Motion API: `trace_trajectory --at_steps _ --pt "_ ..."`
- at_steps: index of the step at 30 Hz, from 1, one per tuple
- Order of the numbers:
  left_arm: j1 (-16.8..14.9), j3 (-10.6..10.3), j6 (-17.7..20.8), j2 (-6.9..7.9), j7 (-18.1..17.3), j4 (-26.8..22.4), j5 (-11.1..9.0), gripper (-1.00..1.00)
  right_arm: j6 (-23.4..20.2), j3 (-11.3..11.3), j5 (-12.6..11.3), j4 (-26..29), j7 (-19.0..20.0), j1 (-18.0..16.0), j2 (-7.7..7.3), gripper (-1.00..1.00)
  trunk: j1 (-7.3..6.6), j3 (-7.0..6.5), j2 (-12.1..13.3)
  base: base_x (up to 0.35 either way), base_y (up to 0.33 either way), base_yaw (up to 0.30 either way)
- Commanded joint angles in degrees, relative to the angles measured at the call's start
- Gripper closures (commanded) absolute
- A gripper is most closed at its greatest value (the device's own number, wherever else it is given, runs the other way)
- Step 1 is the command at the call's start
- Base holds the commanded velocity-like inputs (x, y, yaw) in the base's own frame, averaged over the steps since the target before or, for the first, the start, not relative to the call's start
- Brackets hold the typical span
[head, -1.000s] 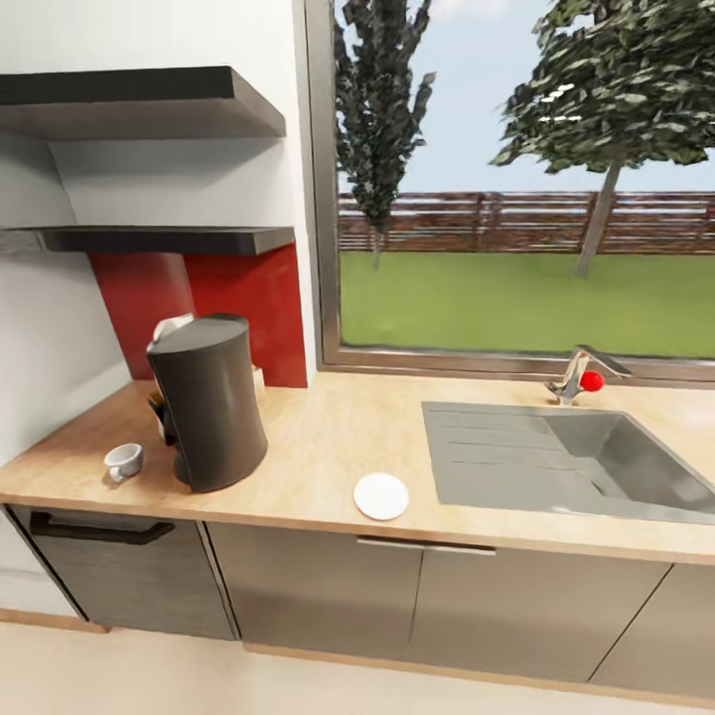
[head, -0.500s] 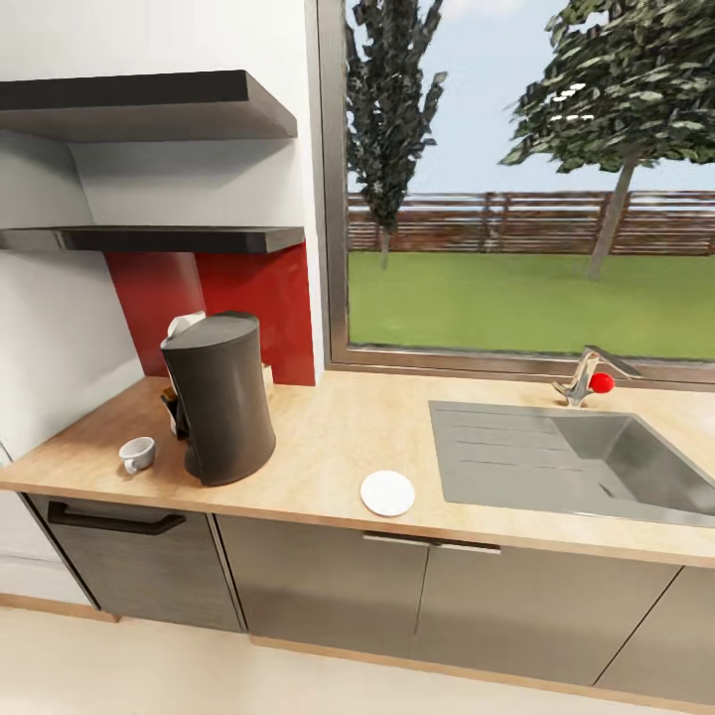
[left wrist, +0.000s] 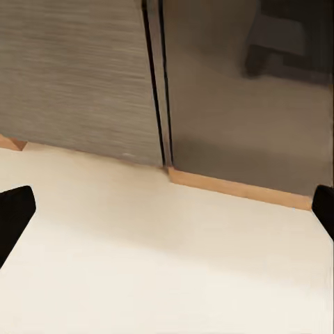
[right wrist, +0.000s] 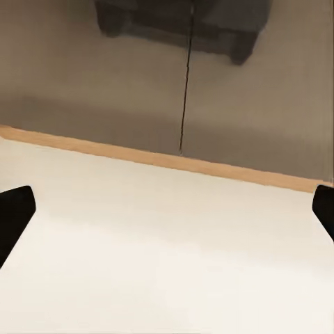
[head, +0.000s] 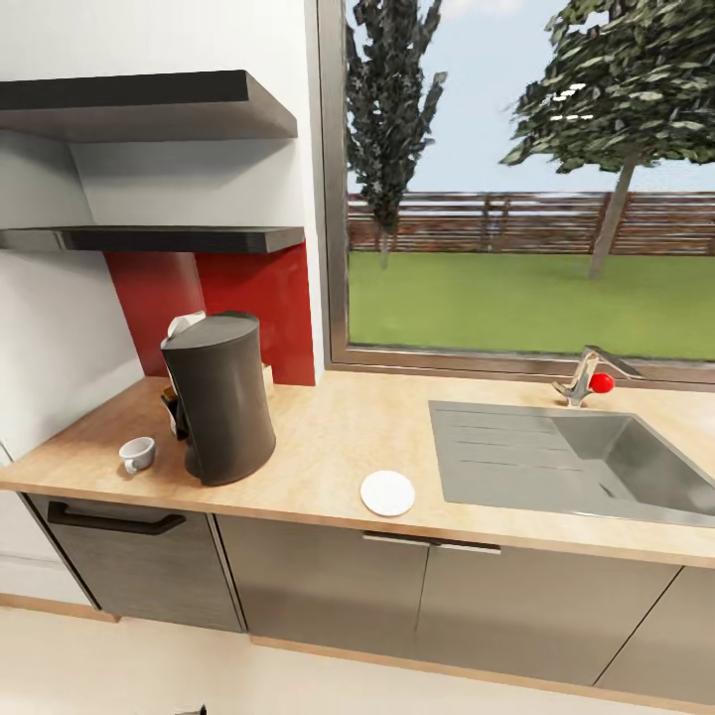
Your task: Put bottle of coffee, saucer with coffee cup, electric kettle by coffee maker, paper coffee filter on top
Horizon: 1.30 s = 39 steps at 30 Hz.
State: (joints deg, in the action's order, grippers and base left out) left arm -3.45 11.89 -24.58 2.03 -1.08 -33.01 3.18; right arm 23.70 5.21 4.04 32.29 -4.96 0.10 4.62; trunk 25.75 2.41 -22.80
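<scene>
Small white coffee cup [head: 137, 454] on the wooden countertop [head: 328, 437], just left of the dark coffee maker [head: 218, 397]; white saucer [head: 387, 493] well apart to its right, near the front edge. Both probably light, rigid, glossy and breakable: cup best pinched across rim or handle, flat saucer by its edge. Left gripper [left wrist: 167, 216] and right gripper [right wrist: 167, 216] spread wide, holding nothing, aimed at floor and cabinet doors.

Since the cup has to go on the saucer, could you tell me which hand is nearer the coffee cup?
Probably left. The coffee cup sits at the counter's left end; both hands, left and right, hang low facing cabinet doors, open.
</scene>
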Motion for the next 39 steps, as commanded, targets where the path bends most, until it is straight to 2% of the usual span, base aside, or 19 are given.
trace_trajectory --at_steps 1,2,5,9,11,12,14,16,17,20,25,28,30,31,33,35,38,39 --pt "-0.2 -0.04 -0.29 -0.1 -0.18 0.03 0.4 -1.0 0.42 1.03 0.37 0.26 -0.52 0.0 0.28 -1.0 0.03 0.12 -0.12 0.0 0.0 0.0" --pt "-0.5 -0.8 -0.47 -0.19 -0.3 -0.06 0.48 -1.0 1.12 2.73 0.37 0.75 -0.52 -0.04 0.94 -1.0 0.03 0.12 -0.12 0.0 0.0 0.0" --pt "-1.76 -2.59 -1.71 -0.37 -0.44 -0.86 0.25 -1.0 1.98 5.96 0.36 3.12 -0.56 -0.17 2.47 -1.0 0.03 0.12 -0.12 0.0 0.0 0.0" --pt "-4.47 -3.4 -3.13 -0.35 -1.01 -4.11 -0.34 -1.0 2.29 7.38 0.36 7.81 -0.57 -0.31 3.5 -1.0 0.03 0.12 -0.12 0.0 0.0 0.0" --pt "-7.18 -3.56 -3.12 -0.1 -3.3 -7.04 -1.07 -1.0 2.36 7.72 0.32 12.19 -0.57 -0.36 3.77 -1.0 0.03 0.12 -0.12 0.0 0.0 0.0" --pt "-12.56 -3.62 -0.95 0.24 -10.4 -9.88 -4.41 -1.0 2.29 7.86 0.28 20.94 -0.64 -0.44 3.89 -1.0 0.03 0.12 -0.12 0.0 0.0 0.0" --pt "-14.35 -3.55 1.02 0.35 -13.35 -10.71 -5.92 -1.0 2.25 7.88 0.27 24.12 -0.65 -0.44 3.9 -1.0 0.03 0.12 -0.12 0.0 0.0 0.0" --pt "-15.05 -3.49 1.9 0.38 -14.67 -11.17 -6.57 -1.0 2.21 7.88 0.27 25.48 -0.66 -0.44 3.9 -1.0 0.03 0.12 -0.12 0.0 0.0 0.0" --pt "-16.18 -3.4 4.2 0.48 -17.2 -14.26 -8.71 -1.0 2.16 7.91 0.27 30.62 -0.66 -0.45 3.9 -1.0 0.03 0.12 -0.12 0.0 0.0 0.0" --pt "-16.61 -3.44 7.96 0.43 -18.01 -18.07 -9.84 -1.0 2.08 7.96 0.24 35.03 -0.66 -0.45 3.9 -1.0 0.03 0.12 -0.12 0.0 0.0 0.0" --pt "-16.8 -3.82 14.7 -0.18 -18.37 -25.37 -10.26 -1.0 1.87 7.96 0.19 40.94 -0.71 -0.47 3.9 -1.0 0.03 0.12 -0.12 0.0 0.0 0.0" --pt "-17.04 -3.88 18.72 -0.4 -18.4 -28.05 -10.29 -1.0 0.95 7.95 0.15 43.22 -0.74 -0.48 3.9 -1.0 0.03 0.12 -0.12 0.0 0.0 0.0" --pt "-18.56 -3.94 23.57 -0.5 -18.42 -29.63 -10.29 -1.0 -2.15 7.97 0.11 45.46 -0.75 -0.55 3.9 -1.0 0.03 0.12 -0.12 0.0 0.0 0.0" --pt "-19.05 -3.95 24.63 -0.49 -18.43 -29.76 -10.3 -1.0 -3.1 7.97 0.11 45.91 -0.73 -0.6 3.9 -1.0 0.03 0.12 -0.12 0.0 0.0 0.0" --pt "-22.49 -3.97 31.4 -0.33 -18.46 -29.81 -10.19 -1.0 -9.79 7.91 0.04 48.06 -0.68 -1.83 3.9 -1.0 0.03 0.12 -0.12 0.0 0.0 0.0" --pt "-24.98 -3.98 36.26 -0.21 -18.45 -29.67 -10.07 -1.0 -14.05 7.9 0.02 48.72 -0.71 -3.58 3.9 -1.0 0.03 0.12 -0.12 0.0 0.0 0.0" --pt "-28.58 -3.98 43.36 -0.05 -18.44 -29.67 -9.89 -1.0 -20.93 7.74 0.0 48.96 -0.74 -7.42 3.9 -1.0 0.03 0.12 -0.12 0.0 0.0 0.0" --pt "-31.42 -4.01 48.2 -0.08 -18.44 -29.72 -9.83 -1.0 -28.15 7.57 -0.07 48.87 -0.75 -11.46 3.9 -1.0 0.03 0.12 -0.12 0.0 0.0 0.0"
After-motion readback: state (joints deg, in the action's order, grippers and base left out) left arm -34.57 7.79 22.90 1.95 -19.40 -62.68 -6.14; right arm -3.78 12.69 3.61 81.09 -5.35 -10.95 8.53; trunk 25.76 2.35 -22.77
